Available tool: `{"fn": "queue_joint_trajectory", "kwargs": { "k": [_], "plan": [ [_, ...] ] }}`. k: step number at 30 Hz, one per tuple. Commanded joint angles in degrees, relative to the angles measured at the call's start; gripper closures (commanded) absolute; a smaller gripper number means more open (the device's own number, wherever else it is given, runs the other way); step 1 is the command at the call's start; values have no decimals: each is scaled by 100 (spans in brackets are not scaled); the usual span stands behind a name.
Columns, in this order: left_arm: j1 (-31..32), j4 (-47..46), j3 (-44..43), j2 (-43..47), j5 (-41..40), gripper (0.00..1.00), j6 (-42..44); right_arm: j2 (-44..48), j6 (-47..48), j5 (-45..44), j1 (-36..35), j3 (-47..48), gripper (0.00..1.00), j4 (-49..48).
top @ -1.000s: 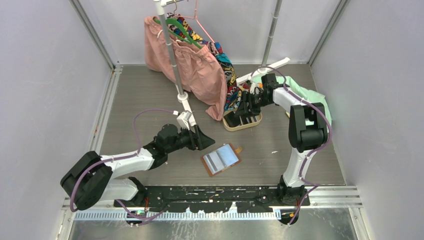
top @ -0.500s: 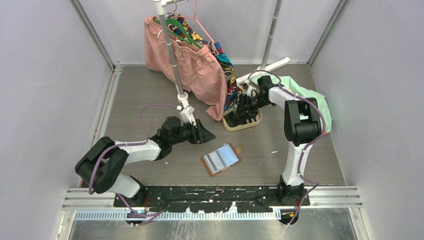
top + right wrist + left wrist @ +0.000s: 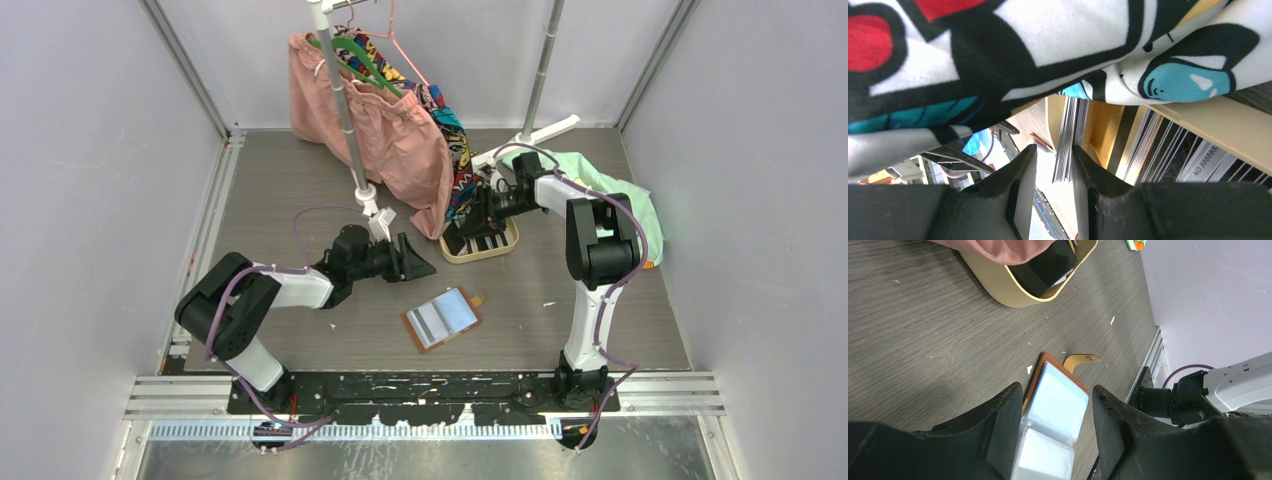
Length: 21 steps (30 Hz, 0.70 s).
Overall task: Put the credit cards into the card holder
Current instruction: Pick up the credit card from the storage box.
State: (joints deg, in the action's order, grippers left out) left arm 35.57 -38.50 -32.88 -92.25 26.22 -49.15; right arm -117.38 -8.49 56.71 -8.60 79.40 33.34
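Observation:
The card holder [image 3: 443, 318] lies open on the table, tan leather with clear pockets up [image 3: 1058, 410]. My left gripper [image 3: 425, 262] hovers just behind it, open and empty; the holder shows through its gap [image 3: 1057, 392]. Credit cards [image 3: 487, 243] stand on edge in the oval beige tray [image 3: 510, 240]. My right gripper [image 3: 478, 222] reaches into that tray under the hanging patterned garment. In the right wrist view, a stack of cards [image 3: 1070, 130] sits between its fingers [image 3: 1053, 152], against the right finger, with a gap to the left one. More dark cards [image 3: 1158, 145] fill the tray [image 3: 1238, 130].
A garment rack pole [image 3: 345, 110] carries a pink skirt [image 3: 385, 140] and a patterned garment [image 3: 455, 150] that drapes over the tray's back. A green cloth [image 3: 610, 185] lies at the back right. Grey walls enclose three sides.
My left arm has swung right, toward the tray and holder, with its jaws narrowing. My right gripper has slid left into the tray and its jaws have narrowed around a stack of cards.

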Motion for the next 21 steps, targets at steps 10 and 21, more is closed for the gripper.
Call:
{"fn": "queue_joint_trajectory", "kwargs": {
  "k": [10,21],
  "plan": [
    [-15,-380,-360,-211,199,47,-21,-96,-236,-414,-364,149,63,40],
    [-18,-294,-341,-195,191,48,15,-3,-961,277,-405,-130,69,-826]
  ]
}}
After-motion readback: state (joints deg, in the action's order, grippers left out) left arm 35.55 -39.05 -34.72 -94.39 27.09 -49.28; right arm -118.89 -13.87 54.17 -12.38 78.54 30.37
